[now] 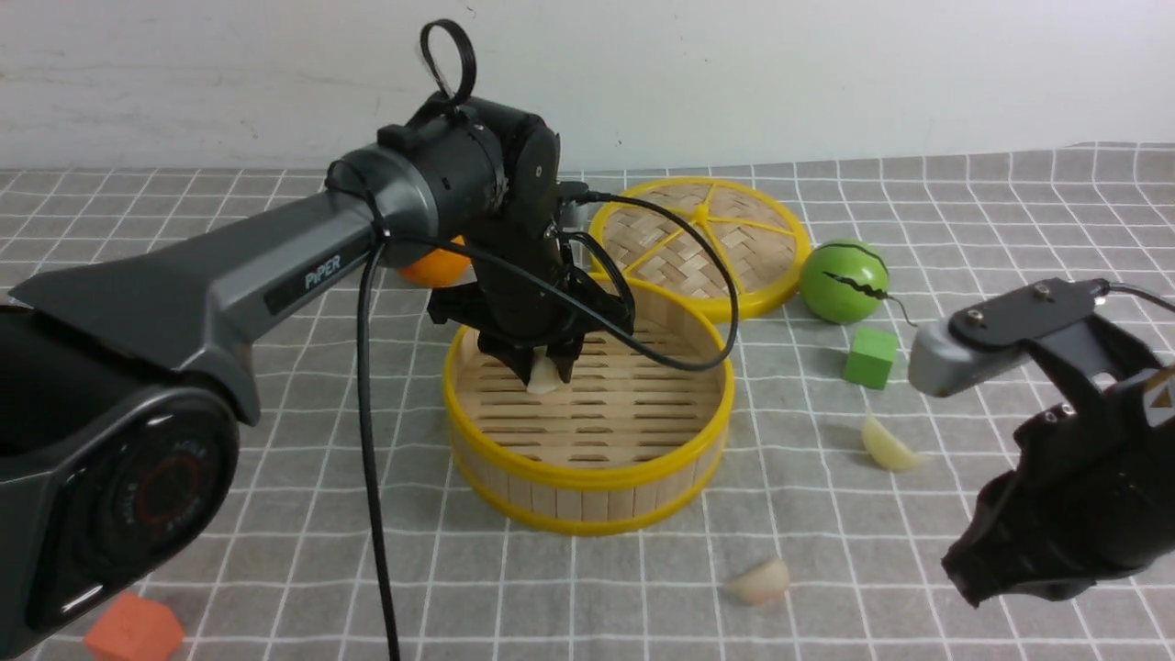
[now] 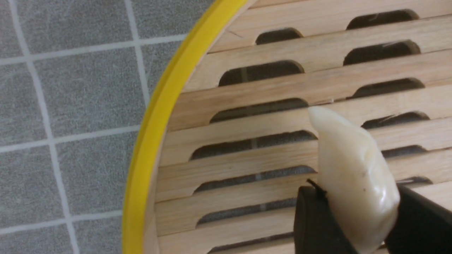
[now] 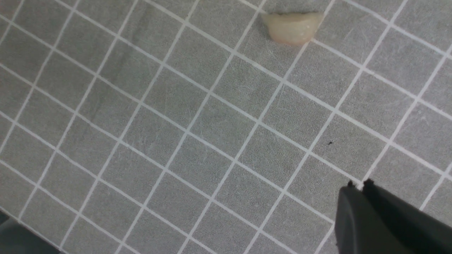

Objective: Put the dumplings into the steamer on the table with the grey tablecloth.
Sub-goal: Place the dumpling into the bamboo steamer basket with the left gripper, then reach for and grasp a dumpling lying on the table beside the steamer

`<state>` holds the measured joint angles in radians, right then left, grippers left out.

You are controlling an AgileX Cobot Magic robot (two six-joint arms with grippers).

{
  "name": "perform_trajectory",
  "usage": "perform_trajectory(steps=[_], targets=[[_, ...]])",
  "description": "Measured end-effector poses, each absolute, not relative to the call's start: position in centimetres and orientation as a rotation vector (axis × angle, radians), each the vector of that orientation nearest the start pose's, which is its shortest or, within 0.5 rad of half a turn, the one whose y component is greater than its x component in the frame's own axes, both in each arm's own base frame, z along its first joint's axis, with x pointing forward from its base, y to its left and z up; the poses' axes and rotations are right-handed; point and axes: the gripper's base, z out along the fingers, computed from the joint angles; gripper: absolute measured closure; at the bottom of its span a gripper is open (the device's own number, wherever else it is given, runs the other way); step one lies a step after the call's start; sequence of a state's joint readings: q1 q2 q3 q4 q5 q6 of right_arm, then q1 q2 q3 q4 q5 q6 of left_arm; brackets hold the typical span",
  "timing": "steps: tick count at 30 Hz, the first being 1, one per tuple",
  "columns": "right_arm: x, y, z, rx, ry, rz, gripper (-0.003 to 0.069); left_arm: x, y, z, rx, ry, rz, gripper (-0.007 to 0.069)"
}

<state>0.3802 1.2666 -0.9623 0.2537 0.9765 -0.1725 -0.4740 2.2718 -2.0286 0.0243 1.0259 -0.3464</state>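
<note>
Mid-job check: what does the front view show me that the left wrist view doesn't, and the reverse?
Front view only: a loose dumpling lying right of the steamer, another dumpling in front of it, the lid, the green ball, the green cube and the right claw.
Left wrist view only: the grip up close, with both fingers against the held dumpling, and grey cloth visible through the floor slots.
Both: the left claw, that held dumpling, the steamer's yellow rim and slatted floor, and the grey tablecloth.

Table (image 1: pixel 1010 197) | cloth (image 1: pixel 275 514) grey, gridded | on it: steamer (image 1: pixel 587 479), lid (image 1: pixel 725 240), green ball (image 1: pixel 843 281), green cube (image 1: pixel 869 358), orange ball (image 1: pixel 436 267), orange block (image 1: pixel 133 630), dumpling (image 1: pixel 889 446), dumpling (image 1: pixel 760 581)
</note>
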Motion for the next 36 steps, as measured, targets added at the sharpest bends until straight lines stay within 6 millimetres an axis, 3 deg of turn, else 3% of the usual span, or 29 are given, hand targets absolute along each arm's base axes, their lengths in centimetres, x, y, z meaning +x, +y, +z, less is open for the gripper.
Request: perform_trajectory(steps=[1,5,10,13,16,21,24,28,31,36], targets=[[21.8,10.7,28.2,-0.61,2.717,0.379,0.0619,44.4,-22.5,21.4,0.187,2.762,-0.187,0.0292],[23.4,11.3,26.5,-0.541,2.752,0.376,0.0582,44.1,-21.9,22.4,0.179,2.779,-0.177,0.0183],[25.8,12.1,24.3,-0.416,2.769,0.38,0.0461,42.5,-20.4,27.5,0.235,2.742,-0.172,0.0141],[27.7,12.9,23.1,-0.341,2.795,0.394,0.0333,40.1,-19.2,33.0,0.276,2.67,-0.189,0.018],[29.3,14.1,22.3,-0.377,2.81,0.398,0.0237,38.1,-18.3,36.9,0.279,2.602,-0.215,0.0253],[30.8,17.6,21.5,-0.719,2.78,0.323,0.0155,34.6,-16.7,41.3,0.304,2.512,-0.249,0.0448],[31.4,18.7,20.9,-0.892,2.759,0.234,0.0146,32.1,-15.6,42.6,0.324,2.494,-0.268,0.0552],[32.0,18.9,19.5,-0.933,2.79,0.184,0.0146,29.5,-14.4,42.9,0.335,2.505,-0.268,0.0631],[32.2,19.0,17.7,-0.935,2.846,0.184,0.0146,27.5,-13.5,41.6,0.344,2.552,-0.251,0.0638],[32.2,19.5,16.6,-0.902,2.896,0.244,0.0146,26.3,-12.9,39.1,0.351,2.608,-0.231,0.0638]])
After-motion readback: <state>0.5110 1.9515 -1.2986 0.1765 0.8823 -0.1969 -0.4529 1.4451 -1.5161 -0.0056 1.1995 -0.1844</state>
